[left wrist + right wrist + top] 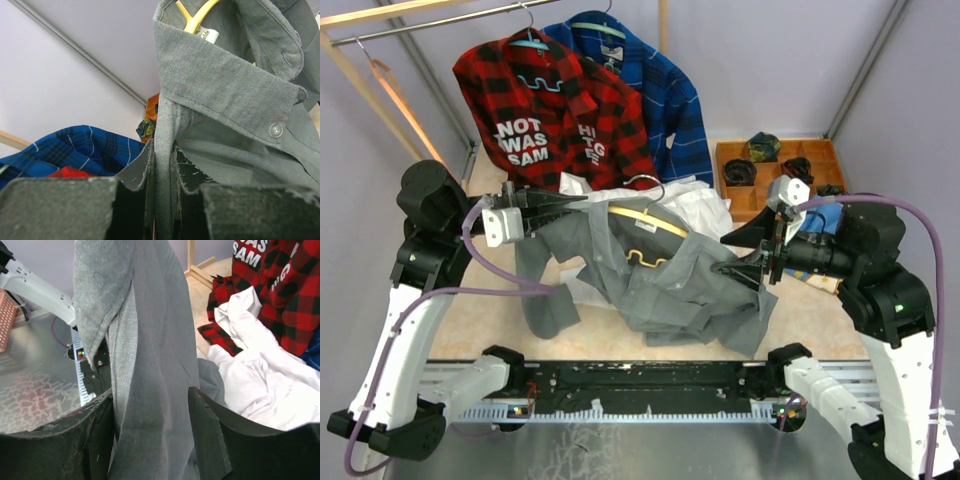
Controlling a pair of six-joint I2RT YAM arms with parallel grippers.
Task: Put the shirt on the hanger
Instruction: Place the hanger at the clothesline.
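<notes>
The left gripper [161,150] is clamped on the shirt [670,280]. Its two dark fingers [140,170] pinch a thin edge of grey cloth just below the collar, beside a small clear button [275,130]. The right gripper [150,392] is still closing on the shirt: a thicker fold of grey fabric hangs loosely between its open jaws.

In the top view the shirt is spread between the two grippers over the middle of the table [490,320]. Its hem lies rumpled on the surface and one sleeve [545,300] trails toward the near left. The hanger [645,222] sits inside the open neck of the shirt, pale yellow, its wavy lower bar showing and its metal hook poking out behind the collar.

A white shirt [705,205] lies crumpled just behind. Farther back, a red-black plaid shirt [550,110] and a blue plaid shirt [665,90] hang from a rail. A wooden tray [730,150] with compartments sits at the far right.
</notes>
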